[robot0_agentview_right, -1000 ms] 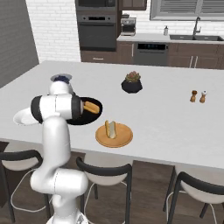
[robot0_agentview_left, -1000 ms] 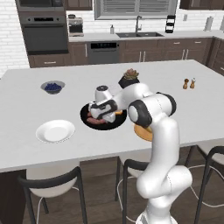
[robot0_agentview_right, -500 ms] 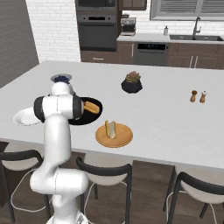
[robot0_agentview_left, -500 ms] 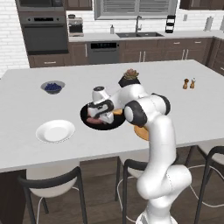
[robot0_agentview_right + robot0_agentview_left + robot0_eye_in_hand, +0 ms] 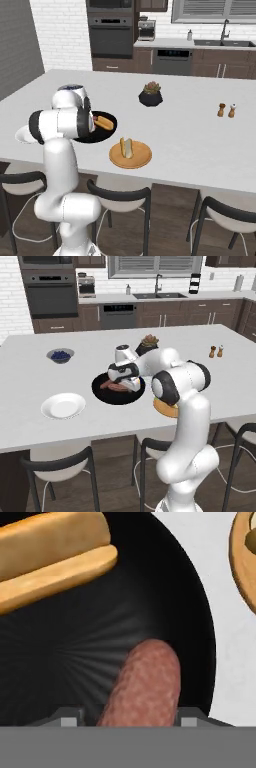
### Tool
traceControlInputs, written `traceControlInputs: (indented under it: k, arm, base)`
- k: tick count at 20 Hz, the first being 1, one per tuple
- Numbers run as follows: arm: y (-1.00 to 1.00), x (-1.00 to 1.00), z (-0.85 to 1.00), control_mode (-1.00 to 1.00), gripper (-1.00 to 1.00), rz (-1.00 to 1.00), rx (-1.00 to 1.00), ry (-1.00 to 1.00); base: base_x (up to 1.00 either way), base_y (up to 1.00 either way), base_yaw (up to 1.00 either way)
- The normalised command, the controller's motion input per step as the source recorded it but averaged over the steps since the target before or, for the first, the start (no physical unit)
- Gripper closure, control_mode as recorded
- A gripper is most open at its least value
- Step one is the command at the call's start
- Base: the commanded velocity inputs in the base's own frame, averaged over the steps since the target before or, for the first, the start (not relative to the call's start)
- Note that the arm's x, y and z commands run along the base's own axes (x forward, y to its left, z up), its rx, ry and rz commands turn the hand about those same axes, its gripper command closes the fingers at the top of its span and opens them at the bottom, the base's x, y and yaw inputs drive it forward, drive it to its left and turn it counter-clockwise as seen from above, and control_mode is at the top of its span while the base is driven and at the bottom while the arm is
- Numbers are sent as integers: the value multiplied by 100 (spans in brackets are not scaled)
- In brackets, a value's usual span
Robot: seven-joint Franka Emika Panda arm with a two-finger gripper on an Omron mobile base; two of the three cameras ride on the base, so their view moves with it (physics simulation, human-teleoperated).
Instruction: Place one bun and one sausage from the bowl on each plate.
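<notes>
- A sausage showed over the black bowl, between the two finger tips of the gripper.
- The jaws stood partly apart at its sides; contact could not be told.
- A bun lay in the bowl beyond.
- The tan plate held another bun; the white plate sat to the left.

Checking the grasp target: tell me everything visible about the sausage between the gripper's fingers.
The sausage is reddish-brown with a mottled skin and a rounded end. It shows over the glossy black bowl, apart from the bun beyond it. It runs up between the two finger tips of the gripper, which flank it on both sides; whether they touch it cannot be told. Its near end is out of sight.
</notes>
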Motion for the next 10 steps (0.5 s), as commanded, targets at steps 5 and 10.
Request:
traceControlInputs:
  k: [5,10]
  arm:
    - [-100,-100,95,-100,100,-27,7,-5]
    - [-100,-100,59,-100,100,-27,9,0]
  base:
    - [0,0,0]
    - [0,0,0]
